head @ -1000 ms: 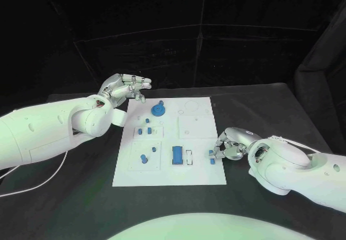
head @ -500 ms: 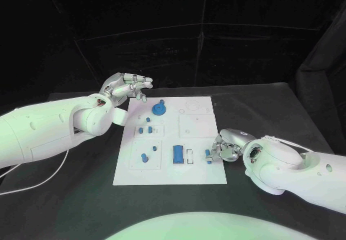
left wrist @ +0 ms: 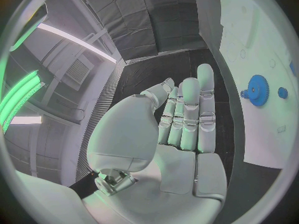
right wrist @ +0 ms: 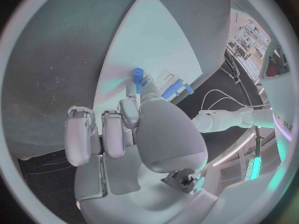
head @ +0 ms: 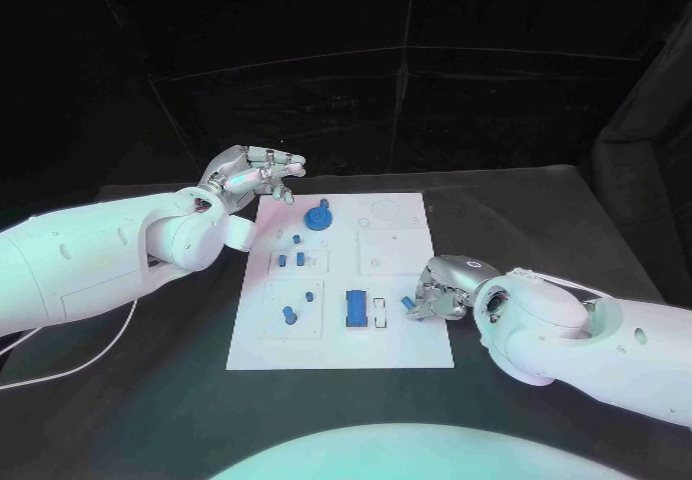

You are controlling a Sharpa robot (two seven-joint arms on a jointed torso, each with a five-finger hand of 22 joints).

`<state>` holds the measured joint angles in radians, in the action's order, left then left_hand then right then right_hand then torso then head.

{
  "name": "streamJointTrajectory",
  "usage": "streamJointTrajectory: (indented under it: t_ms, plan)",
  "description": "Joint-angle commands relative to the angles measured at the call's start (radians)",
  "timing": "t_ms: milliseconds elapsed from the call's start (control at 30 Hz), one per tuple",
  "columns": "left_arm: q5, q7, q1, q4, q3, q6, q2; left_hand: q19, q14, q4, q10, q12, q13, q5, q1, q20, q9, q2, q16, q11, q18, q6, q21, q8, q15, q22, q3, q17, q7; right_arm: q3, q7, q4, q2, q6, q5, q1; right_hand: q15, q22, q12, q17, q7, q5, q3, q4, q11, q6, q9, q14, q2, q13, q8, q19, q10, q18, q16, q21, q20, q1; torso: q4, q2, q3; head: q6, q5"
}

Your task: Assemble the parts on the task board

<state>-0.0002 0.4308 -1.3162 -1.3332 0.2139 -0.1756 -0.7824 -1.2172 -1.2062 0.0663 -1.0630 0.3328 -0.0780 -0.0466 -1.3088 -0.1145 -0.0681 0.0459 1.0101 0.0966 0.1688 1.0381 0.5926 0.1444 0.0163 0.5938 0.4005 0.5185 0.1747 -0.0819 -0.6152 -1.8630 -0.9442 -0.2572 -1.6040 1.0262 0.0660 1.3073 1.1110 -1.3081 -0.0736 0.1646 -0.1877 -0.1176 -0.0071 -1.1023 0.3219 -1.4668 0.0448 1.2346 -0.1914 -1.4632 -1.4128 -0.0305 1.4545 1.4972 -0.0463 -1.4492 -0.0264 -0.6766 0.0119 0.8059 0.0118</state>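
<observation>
Left hand [head: 254, 172] hovers in the upper left of the head view, just beyond the task board's [head: 342, 355] far left corner, metallic segmented fingers loosely apart and grasping nothing; the left wrist view shows its fingers [left wrist: 189, 115] stretched out straight and side by side. Beside it on the board stands a blue toothed gear [head: 319, 217] with a small knob on top. Further down lie small blue pegs [head: 294, 260] in square recessed panels, then a long rectangular blue block [head: 353, 309] next to a pale slot. No writing can be read on the flat, matte white board. Right hand [head: 438, 290], centre right in the frame, pinches a small blue part [head: 408, 302] over the board's right edge. Dark cloth covers the desk [head: 534, 220].
</observation>
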Motion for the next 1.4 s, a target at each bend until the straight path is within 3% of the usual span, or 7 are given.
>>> streamJointTrajectory:
  t_ms: [33, 367, 600, 833, 1067, 1267, 1400]
  plan:
    - [0.003, 0.004, -0.001, -0.001, -0.001, 0.013, -0.001, 0.001, 0.007, 0.000, 0.007, 0.001, 0.001, -0.005, 0.008, 0.001, 0.000, 0.000, 0.003, 0.003, 0.013, -0.006, -0.003, 0.005, -0.001, -0.001, -0.005, -0.001, -0.004, -0.007, -0.034, 0.012, 0.004, 0.078, -0.072, -0.006, 0.006, 0.146, -0.008, -0.056, 0.000, -0.003, 0.013, 0.004, 0.000, 0.001, -0.002, -0.062, 0.013, -0.008, 0.005, -0.031, 0.007, 0.000, -0.005, -0.005, 0.006, -0.022, 0.0007, 0.000, 0.0004, 0.001, 0.001]
    - [0.003, 0.002, -0.001, -0.003, -0.001, 0.014, -0.004, 0.001, 0.008, 0.000, 0.009, 0.002, 0.002, -0.005, 0.009, 0.001, 0.000, 0.001, 0.004, 0.003, 0.013, -0.007, -0.004, 0.005, -0.001, -0.002, -0.006, -0.002, -0.004, -0.007, -0.042, 0.013, 0.012, 0.137, -0.118, -0.006, 0.000, 0.122, -0.050, -0.034, -0.010, 0.018, 0.026, 0.002, 0.008, 0.017, -0.010, -0.056, -0.001, -0.035, 0.024, -0.015, 0.027, -0.006, -0.020, -0.022, 0.002, -0.010, -0.0012, 0.000, 0.0000, 0.000, 0.000]
    - [0.003, 0.001, -0.001, -0.004, -0.001, 0.014, -0.004, 0.001, 0.008, 0.000, 0.009, 0.002, 0.002, -0.005, 0.009, 0.001, 0.000, 0.001, 0.004, 0.003, 0.013, -0.007, -0.004, 0.005, -0.001, -0.002, -0.006, -0.002, -0.004, -0.007, -0.046, 0.015, 0.023, 0.176, -0.144, -0.006, -0.005, 0.110, -0.076, -0.027, -0.016, 0.072, 0.047, -0.004, 0.014, 0.023, -0.019, -0.054, -0.022, -0.052, 0.039, -0.007, 0.042, -0.009, -0.028, -0.032, -0.004, 0.003, 0.0007, 0.000, 0.0006, 0.001, 0.002]
    - [0.003, 0.000, -0.002, -0.005, -0.001, 0.013, -0.006, 0.001, 0.008, 0.000, 0.009, 0.002, 0.002, -0.005, 0.009, 0.001, 0.000, 0.001, 0.004, 0.003, 0.013, -0.007, -0.004, 0.005, -0.001, -0.002, -0.006, -0.002, -0.004, -0.007, -0.050, 0.020, 0.030, 0.180, -0.156, -0.006, -0.002, 0.116, -0.076, -0.037, -0.013, 0.235, 0.113, -0.012, 0.009, 0.009, -0.028, -0.058, -0.040, -0.050, 0.050, -0.011, 0.041, -0.008, -0.025, -0.030, -0.001, -0.005, 0.0002, 0.000, 0.0006, 0.001, 0.000]
    - [0.003, -0.001, -0.002, -0.005, -0.001, 0.014, -0.006, 0.001, 0.008, 0.000, 0.009, 0.002, 0.002, -0.005, 0.009, 0.001, 0.000, 0.001, 0.004, 0.003, 0.013, -0.007, -0.004, 0.005, -0.001, -0.002, -0.006, -0.002, -0.004, -0.007, -0.051, 0.002, 0.017, 0.092, -0.150, -0.006, 0.003, 0.128, -0.057, -0.053, -0.004, 0.344, 0.193, -0.048, 0.002, -0.013, -0.034, -0.062, -0.078, -0.038, 0.056, -0.020, 0.027, -0.005, -0.016, -0.021, 0.003, 0.023, -0.0010, 0.001, 0.0006, 0.003, -0.001]
    - [0.003, -0.003, -0.002, -0.005, -0.001, 0.012, -0.005, 0.001, 0.008, -0.001, 0.010, 0.004, 0.002, -0.005, 0.010, 0.001, 0.000, 0.001, 0.004, 0.003, 0.013, -0.008, -0.005, 0.005, -0.001, -0.002, -0.007, -0.003, -0.003, -0.006, -0.042, -0.036, -0.001, -0.064, -0.098, -0.006, 0.008, 0.149, -0.036, -0.073, 0.001, 0.367, 0.269, -0.082, -0.002, -0.033, -0.034, -0.066, -0.133, -0.023, 0.057, -0.034, 0.012, 0.000, -0.005, -0.007, 0.007, 0.051, 0.0017, 0.001, 0.0002, 0.001, 0.002]
    - [0.003, -0.003, -0.002, -0.004, -0.001, 0.011, -0.004, 0.001, 0.008, -0.001, 0.010, 0.004, 0.002, -0.005, 0.010, 0.001, 0.000, 0.001, 0.004, 0.003, 0.013, -0.008, -0.005, 0.005, -0.001, -0.002, -0.007, -0.003, -0.003, -0.006, -0.036, -0.054, -0.009, -0.124, -0.074, -0.005, 0.009, 0.154, -0.029, -0.077, 0.003, 0.368, 0.292, -0.095, -0.003, -0.039, -0.033, -0.067, -0.152, -0.018, 0.057, -0.038, 0.007, 0.001, -0.002, -0.004, 0.008, 0.064, 0.0020, 0.000, 0.0003, 0.001, 0.001]
